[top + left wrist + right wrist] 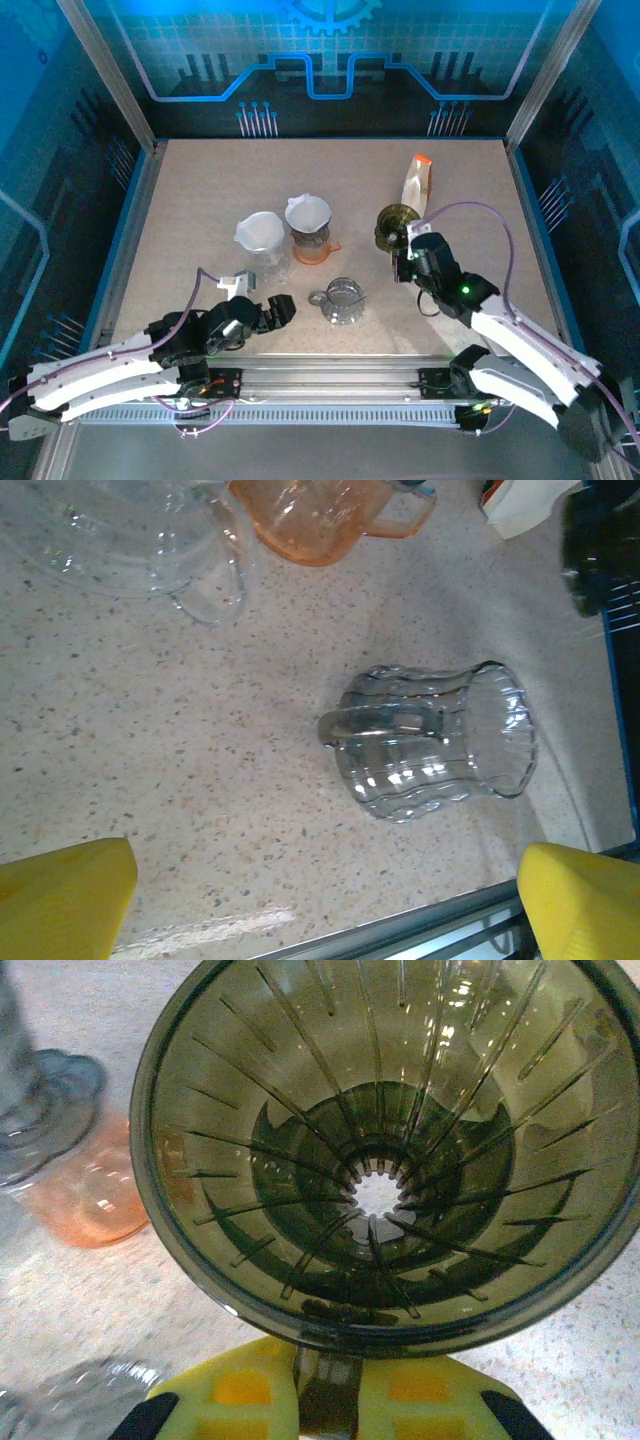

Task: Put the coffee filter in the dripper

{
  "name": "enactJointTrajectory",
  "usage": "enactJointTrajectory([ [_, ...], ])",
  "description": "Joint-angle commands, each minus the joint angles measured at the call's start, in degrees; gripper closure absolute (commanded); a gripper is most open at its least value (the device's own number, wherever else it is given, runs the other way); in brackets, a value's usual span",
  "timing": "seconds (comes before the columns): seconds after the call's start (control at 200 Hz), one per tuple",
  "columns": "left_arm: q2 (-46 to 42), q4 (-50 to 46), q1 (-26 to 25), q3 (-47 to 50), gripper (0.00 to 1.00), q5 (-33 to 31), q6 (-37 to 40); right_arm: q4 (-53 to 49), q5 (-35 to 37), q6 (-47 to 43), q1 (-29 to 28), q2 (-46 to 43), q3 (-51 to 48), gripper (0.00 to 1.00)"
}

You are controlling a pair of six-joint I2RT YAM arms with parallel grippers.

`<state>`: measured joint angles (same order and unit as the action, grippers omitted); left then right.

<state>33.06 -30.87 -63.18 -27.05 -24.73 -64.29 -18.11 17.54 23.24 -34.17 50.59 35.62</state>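
My right gripper [326, 1400] is pinched shut on the handle tab of the dark green dripper [380, 1150], right of the table's [200, 190] middle, near an orange jug topped by a grey dripper [314, 248] with a white coffee filter [307, 212], while my left gripper [322, 900] hangs wide open to the left of a clear glass jug [430, 745].

Glossy translucent dripper [250, 1110], matt speckled table [150, 740], clear glass jug [430, 750]
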Motion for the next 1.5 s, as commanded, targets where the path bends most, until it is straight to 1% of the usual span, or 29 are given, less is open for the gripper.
enactJointTrajectory([
  [0.0,-1.91,-2.15,-0.54,1.37,0.01,-2.02,0.96,-8.89,-4.37,-2.9,-2.73,-4.93,3.79,0.99],
  [0.12,-3.68,-2.15,-0.52,1.5,0.01,-2.51,1.62,-13.68,-8.97,-5.16,-7.38,-7.56,6.03,0.99],
  [0.235,-3.98,-2.78,-0.47,1.01,0.01,-3.1,2.17,-15.15,-9.3,-6.58,-13.99,-8.55,6.97,0.99],
  [0.32,-4.0,-3.13,-0.45,0.79,0.01,-3.61,2.29,-14.8,-10.46,-7.42,-17.98,-6.61,7.57,0.99],
  [0.445,-4.07,-3.62,-0.46,0.52,0.01,-3.92,2.56,-13.48,-8.93,-8.17,-22.86,-2.31,8.17,0.99],
  [0.545,-4.24,-3.92,-0.46,0.67,0.01,-3.85,2.36,-12.8,-6.52,-8.55,-25.15,-0.06,8.4,0.99],
  [0.68,-4.76,-4.17,-0.46,1.11,0.01,-3.92,1.9,-13.65,-5.71,-8.49,-25.9,1.34,9.19,0.99],
  [0.941,-4.98,-3.56,-0.45,1.73,0.01,-4.08,1.66,-14.81,-4.75,-7.87,-26.35,0.81,8.55,0.98],
  [1.496,-4.93,-3.47,-0.45,2.08,0.01,-4.53,0.97,-14.79,-8.46,-5.15,-26.39,0.3,6.42,0.96],
])
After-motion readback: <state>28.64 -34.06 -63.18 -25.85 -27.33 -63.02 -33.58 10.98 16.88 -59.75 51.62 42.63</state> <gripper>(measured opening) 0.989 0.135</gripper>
